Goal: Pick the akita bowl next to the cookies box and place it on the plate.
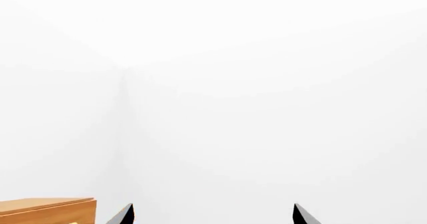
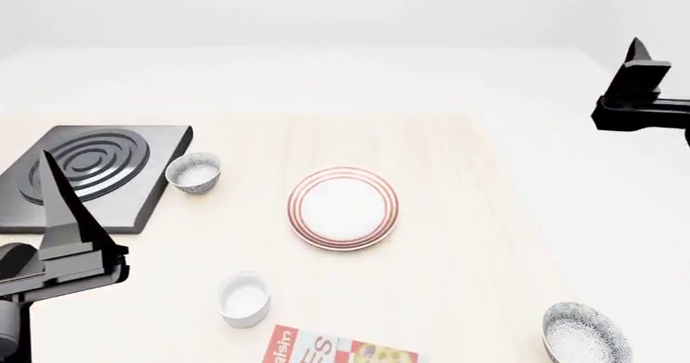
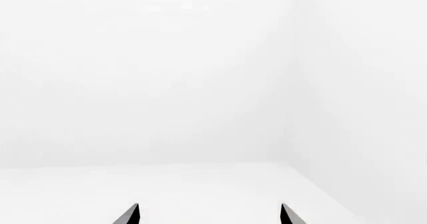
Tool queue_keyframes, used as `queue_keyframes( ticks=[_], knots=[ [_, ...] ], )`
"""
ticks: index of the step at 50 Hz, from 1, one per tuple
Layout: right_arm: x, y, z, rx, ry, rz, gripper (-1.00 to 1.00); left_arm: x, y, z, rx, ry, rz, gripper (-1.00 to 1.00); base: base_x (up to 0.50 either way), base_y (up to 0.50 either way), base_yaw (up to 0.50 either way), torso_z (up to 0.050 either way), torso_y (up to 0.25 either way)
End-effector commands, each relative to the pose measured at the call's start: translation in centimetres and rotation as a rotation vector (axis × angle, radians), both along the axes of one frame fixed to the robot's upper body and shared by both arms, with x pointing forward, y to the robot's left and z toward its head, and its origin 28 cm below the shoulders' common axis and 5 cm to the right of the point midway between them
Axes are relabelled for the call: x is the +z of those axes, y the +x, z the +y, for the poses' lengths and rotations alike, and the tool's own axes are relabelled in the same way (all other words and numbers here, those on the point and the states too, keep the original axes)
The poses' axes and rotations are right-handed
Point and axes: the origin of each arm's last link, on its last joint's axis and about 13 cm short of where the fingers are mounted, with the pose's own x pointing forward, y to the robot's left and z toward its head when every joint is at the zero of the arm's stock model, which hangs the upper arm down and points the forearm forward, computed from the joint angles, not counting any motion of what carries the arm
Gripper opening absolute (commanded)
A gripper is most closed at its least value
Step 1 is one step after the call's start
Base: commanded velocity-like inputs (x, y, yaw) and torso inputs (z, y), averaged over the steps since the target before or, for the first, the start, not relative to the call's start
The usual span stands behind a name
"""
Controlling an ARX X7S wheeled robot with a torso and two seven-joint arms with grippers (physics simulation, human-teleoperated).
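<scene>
Here, round speckled akita bowl (image 2: 586,335) rests apart from ringed plate (image 2: 342,208)

Plate (image 2: 342,208) at table (image 2: 474,217) centre; stove block (image 2: 92,173) far left, a bowl (image 2: 194,171) beside it. Cup (image 2: 244,298) and cookies box (image 2: 339,350) lie nearer; akita bowl (image 2: 586,335) near right.

Bare pale wooden desk (image 2: 474,217) lies open between the red-ringed white plate (image 2: 342,208) and the grey-speckled bowl (image 2: 586,334) (near the desk's right edge).
</scene>
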Motion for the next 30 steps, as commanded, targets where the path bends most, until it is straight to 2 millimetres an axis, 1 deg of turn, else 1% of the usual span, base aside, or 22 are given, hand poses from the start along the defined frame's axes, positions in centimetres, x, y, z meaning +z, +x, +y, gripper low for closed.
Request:
queue_keyframes(
  ticks=[1,3,6,10,15,18,20,21,30],
  knots=[
    [-1.4,0.5,-0.6,-0.014,0.009,0.282,1.00,0.0,0.0,0.1,0.003,-0.001,-0.001,1.00,0.00,0.00,0.00,0.000,0.000],
    [-1.6,0.5,-0.6,-0.005,0.017,0.298,1.00,0.0,0.0,0.1,0.003,-0.001,0.000,1.00,0.00,0.00,0.00,0.000,0.000],
    [-2.5,0.6,-0.6,-0.026,0.037,0.399,1.00,0.0,0.0,0.1,0.003,-0.001,0.000,1.00,0.00,0.00,0.00,0.000,0.000],
    [-3.9,0.9,-0.5,0.019,0.060,0.495,1.00,0.0,-0.1,0.1,0.004,0.000,0.000,1.00,0.00,0.00,0.00,0.000,0.000],
    [-6.4,1.0,-0.4,0.013,0.083,0.637,1.00,0.0,-0.1,0.1,0.007,-0.002,0.001,1.00,0.00,0.00,0.00,0.000,0.000],
    [-7.4,1.0,-0.4,0.013,0.093,0.669,1.00,0.0,-0.1,0.1,0.006,-0.002,0.000,1.00,0.00,0.00,0.00,0.000,0.000],
    [-8.2,0.8,-0.5,-0.008,0.025,0.651,1.00,0.0,-0.1,0.2,0.007,-0.002,0.000,1.00,0.00,0.00,0.00,0.000,0.000],
    [-8.4,0.8,-0.5,0.012,0.078,0.684,1.00,0.0,-0.1,0.2,0.007,-0.002,0.000,1.00,0.00,0.00,0.00,0.000,0.000],
    [-10.6,-0.2,-0.6,0.041,0.129,0.800,1.00,0.1,-0.2,0.2,0.010,-0.003,-0.002,1.00,0.00,0.00,0.00,0.000,0.000]
  ],
)
